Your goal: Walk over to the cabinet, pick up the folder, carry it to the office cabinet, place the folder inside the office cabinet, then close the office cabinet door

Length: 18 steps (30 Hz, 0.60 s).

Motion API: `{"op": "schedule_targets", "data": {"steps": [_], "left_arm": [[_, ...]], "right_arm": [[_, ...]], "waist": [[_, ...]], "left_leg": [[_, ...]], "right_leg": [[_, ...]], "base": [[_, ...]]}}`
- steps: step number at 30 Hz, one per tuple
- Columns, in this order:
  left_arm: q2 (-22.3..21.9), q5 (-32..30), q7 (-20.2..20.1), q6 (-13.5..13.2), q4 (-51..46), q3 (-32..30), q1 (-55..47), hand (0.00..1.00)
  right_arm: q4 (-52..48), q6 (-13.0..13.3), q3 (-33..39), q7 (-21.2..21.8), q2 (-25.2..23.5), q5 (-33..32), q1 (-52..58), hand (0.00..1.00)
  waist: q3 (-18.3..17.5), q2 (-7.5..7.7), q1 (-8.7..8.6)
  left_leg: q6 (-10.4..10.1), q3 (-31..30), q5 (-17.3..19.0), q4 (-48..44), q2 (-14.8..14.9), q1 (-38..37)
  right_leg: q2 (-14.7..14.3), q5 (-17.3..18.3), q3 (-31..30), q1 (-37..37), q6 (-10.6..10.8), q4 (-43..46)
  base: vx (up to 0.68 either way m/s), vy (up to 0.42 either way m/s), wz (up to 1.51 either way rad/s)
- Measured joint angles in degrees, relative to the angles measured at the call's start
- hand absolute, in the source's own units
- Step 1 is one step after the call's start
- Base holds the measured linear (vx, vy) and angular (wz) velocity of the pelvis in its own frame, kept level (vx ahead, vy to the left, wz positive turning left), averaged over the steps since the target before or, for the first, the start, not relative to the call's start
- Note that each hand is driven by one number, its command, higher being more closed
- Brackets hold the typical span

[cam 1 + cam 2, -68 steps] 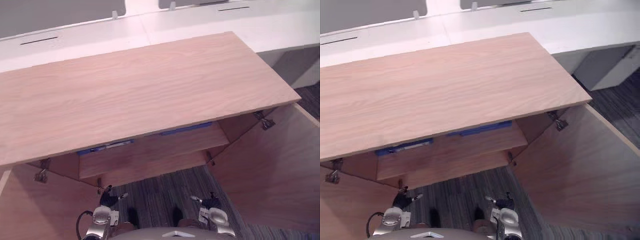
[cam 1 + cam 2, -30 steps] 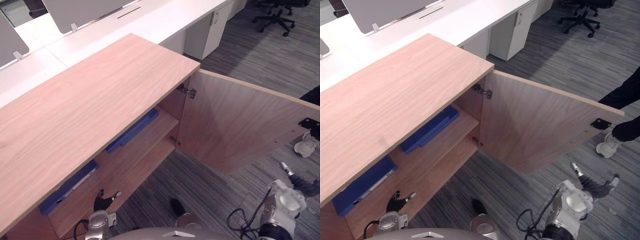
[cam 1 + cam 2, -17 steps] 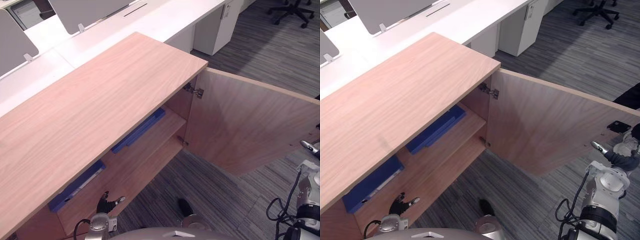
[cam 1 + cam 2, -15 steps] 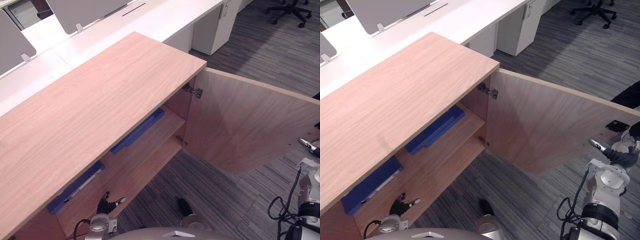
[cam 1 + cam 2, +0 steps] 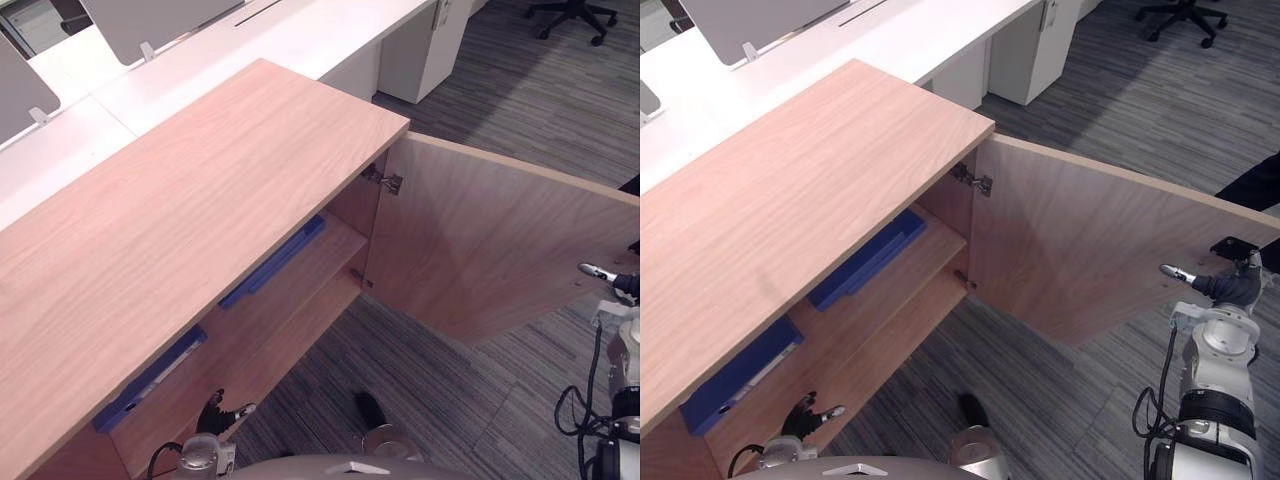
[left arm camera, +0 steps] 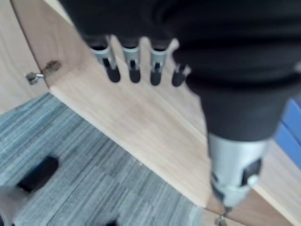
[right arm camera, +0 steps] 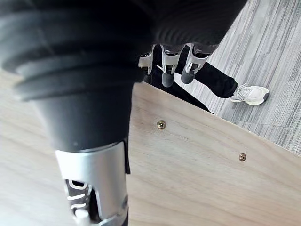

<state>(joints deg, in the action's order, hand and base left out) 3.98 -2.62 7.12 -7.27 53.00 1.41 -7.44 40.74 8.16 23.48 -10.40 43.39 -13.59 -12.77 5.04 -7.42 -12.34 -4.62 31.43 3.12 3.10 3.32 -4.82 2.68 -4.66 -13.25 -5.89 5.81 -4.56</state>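
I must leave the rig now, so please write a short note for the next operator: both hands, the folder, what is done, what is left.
Left hand: open, empty, low in front of the shelf.
Right hand: open, empty, at the free edge of the open door; I cannot tell if it touches.
Two blue folders lie on the shelf inside the cabinet.
Done: folder placed inside.
Left: swing the door shut.
Care: a person's leg shows just past the door.

Right hand (image 7: 89,56), fingers (image 7: 168,73) straight, sits at the wooden door's (image 7: 202,183) edge; the panel bears two screws (image 7: 161,125). Beyond: a person's dark leg (image 7: 214,82) and white shoe (image 7: 250,94) on grey carpet (image 7: 277,52).
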Motion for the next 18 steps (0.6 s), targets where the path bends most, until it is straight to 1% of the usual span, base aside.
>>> {"op": "schedule_targets", "data": {"steps": [2,3,5,9,13,18], "left_arm": [[-0.01,-0.38,-0.04,-0.24,-0.12,0.54,0.03,0.0],[-0.01,-0.49,-0.06,-0.25,-0.13,1.01,0.2,0.0],[0.0,-1.09,-0.1,-0.25,-0.18,1.03,0.54,0.0],[-0.04,-2.12,-0.22,-0.25,-0.64,1.07,0.52,0.0],[-0.03,-2.31,-0.31,-0.25,-0.66,1.05,0.59,0.0],[-0.03,-3.23,-0.32,-0.25,-0.86,0.99,1.09,0.0]], "right_arm": [[0.26,0.02,-0.66,0.12,0.0,0.0,-0.51,0.0],[0.26,0.03,-0.92,0.15,0.0,0.0,-0.87,0.0],[0.26,0.02,-0.97,0.12,-0.02,-0.03,-0.89,0.0],[-0.15,0.03,-1.52,0.1,-0.13,-0.07,-0.89,0.0],[-4.08,0.07,-0.46,-0.44,-2.73,-0.19,-0.69,0.0],[-8.85,0.13,1.52,-1.44,-6.87,-0.15,1.46,0.0]], "waist": [[0.44,-0.03,0.04],[0.68,-0.36,-0.09],[0.95,-0.88,-0.03],[0.97,-0.92,0.1],[0.98,-0.92,-0.31],[1.01,-0.88,-0.27]], "left_leg": [[0.14,0.0,1.39,-2.42,0.41,0.56],[0.24,-0.05,1.69,-3.0,0.38,0.8],[0.29,-0.07,1.73,-3.0,0.25,0.8],[0.29,-0.11,1.72,-3.03,0.29,0.79],[0.28,-0.09,1.7,-3.03,0.42,0.7],[0.26,-0.1,1.69,-3.01,0.79,0.51]], "right_leg": [[0.15,-0.09,-0.03,0.11,0.03,0.0],[0.32,-0.13,-0.03,0.08,0.08,0.0],[0.42,-0.26,-0.04,0.05,0.16,0.0],[0.38,-0.33,-0.03,-0.05,0.15,-0.39],[0.49,-0.11,0.94,-0.2,0.13,-0.43],[0.29,-1.16,2.5,-0.2,-0.06,-0.09]], "base": [[-0.04,-0.053,-0.11],[-0.05,-0.057,-0.06],[-0.07,-0.069,-0.01],[-0.07,-0.062,-0.02],[-0.07,-0.073,-0.04],[-0.04,-0.071,-0.04]]}}
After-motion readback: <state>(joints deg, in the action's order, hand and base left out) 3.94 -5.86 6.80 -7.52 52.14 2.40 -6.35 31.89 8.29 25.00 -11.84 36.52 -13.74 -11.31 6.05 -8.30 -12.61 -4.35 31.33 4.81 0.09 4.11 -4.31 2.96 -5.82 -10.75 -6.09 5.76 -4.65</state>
